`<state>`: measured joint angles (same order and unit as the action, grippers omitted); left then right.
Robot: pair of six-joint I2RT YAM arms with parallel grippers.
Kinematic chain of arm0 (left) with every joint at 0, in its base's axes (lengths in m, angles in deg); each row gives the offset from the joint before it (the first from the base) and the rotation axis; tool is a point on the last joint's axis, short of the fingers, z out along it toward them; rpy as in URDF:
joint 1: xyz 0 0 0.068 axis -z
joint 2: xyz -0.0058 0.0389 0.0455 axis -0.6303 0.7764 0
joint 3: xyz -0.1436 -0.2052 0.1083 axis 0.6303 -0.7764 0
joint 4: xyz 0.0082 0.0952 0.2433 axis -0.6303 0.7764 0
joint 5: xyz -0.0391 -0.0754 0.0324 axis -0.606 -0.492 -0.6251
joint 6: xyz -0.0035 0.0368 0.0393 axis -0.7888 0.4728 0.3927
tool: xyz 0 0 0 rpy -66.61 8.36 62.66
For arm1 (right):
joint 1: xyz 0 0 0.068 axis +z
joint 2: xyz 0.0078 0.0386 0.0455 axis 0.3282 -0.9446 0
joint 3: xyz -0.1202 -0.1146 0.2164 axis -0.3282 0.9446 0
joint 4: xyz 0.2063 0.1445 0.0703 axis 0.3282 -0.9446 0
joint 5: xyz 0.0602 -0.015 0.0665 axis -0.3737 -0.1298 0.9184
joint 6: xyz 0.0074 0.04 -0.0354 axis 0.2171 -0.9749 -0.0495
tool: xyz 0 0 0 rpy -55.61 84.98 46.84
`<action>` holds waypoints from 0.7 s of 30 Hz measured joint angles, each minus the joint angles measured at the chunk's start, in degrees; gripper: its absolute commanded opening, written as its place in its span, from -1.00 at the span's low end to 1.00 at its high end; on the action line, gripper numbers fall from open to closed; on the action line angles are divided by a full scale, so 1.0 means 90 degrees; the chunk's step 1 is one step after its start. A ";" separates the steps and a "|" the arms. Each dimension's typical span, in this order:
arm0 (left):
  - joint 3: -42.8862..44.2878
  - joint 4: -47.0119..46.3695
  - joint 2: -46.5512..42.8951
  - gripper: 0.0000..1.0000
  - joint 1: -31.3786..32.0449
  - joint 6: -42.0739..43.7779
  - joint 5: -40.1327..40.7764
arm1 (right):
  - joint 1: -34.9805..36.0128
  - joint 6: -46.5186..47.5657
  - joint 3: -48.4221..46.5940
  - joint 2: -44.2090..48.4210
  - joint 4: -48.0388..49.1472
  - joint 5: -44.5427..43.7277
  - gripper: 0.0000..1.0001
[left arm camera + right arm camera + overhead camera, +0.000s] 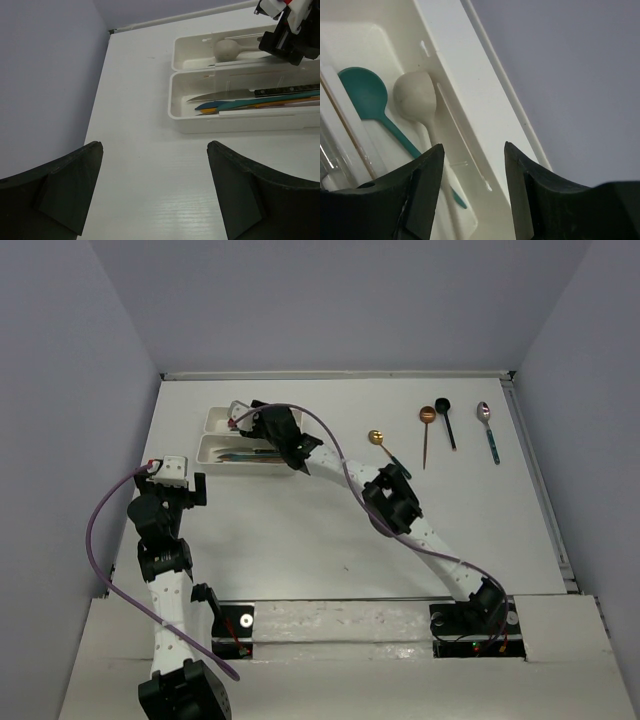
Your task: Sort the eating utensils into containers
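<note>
Two joined white trays stand at the far left: the far tray (213, 421) and the near tray (208, 452). The far tray (465, 125) holds a teal spoon (366, 95) and a beige spoon (415, 95). The near tray (176, 107) holds several knives (260, 99), silver, teal and orange among them. My right gripper (243, 420) hovers open and empty over the far tray, its jaws (474, 150) standing over the far rim. My left gripper (154, 147) is open and empty above bare table, left of and nearer than the trays. Several spoons lie loose at the far right.
The loose spoons are a gold spoon (377, 438), a copper spoon (427, 416), a black spoon (443, 406) and a silver spoon with a teal handle (484, 413). The right arm (400, 505) stretches diagonally across the table. Grey walls enclose the table on three sides.
</note>
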<state>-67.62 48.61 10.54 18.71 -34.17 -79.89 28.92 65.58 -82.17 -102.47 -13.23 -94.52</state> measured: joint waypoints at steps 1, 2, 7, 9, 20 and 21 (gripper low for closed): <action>0.0000 0.0000 0.0000 0.98 0.0000 0.0000 0.0000 | 0.0000 0.0010 0.0000 0.0007 0.0007 -0.0039 0.16; 0.0000 0.0000 0.0000 0.98 0.0000 0.0000 0.0000 | 0.0000 -0.0041 0.0000 0.0039 -0.0063 -0.0061 0.16; 0.0000 0.0000 0.0000 0.98 0.0000 0.0000 0.0000 | 0.0007 -0.0721 0.0163 0.0517 -0.0605 -0.0051 0.18; 0.0000 -0.0002 0.0000 0.98 0.0000 0.0002 0.0002 | 0.0007 -0.1098 0.0503 0.0993 -0.0935 0.0083 0.25; -0.0034 -0.0051 -0.0002 0.98 0.0000 0.0005 0.0024 | -0.0780 -0.3305 0.1588 0.4478 -0.3487 0.0911 0.89; -0.0034 -0.0053 -0.0002 0.98 0.0000 0.0010 0.0024 | -0.1183 -0.3538 0.1719 0.4658 -0.3769 0.0848 0.99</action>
<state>-67.93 48.13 10.52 18.71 -34.09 -79.67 18.27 33.74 -66.70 -60.55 -47.15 -86.89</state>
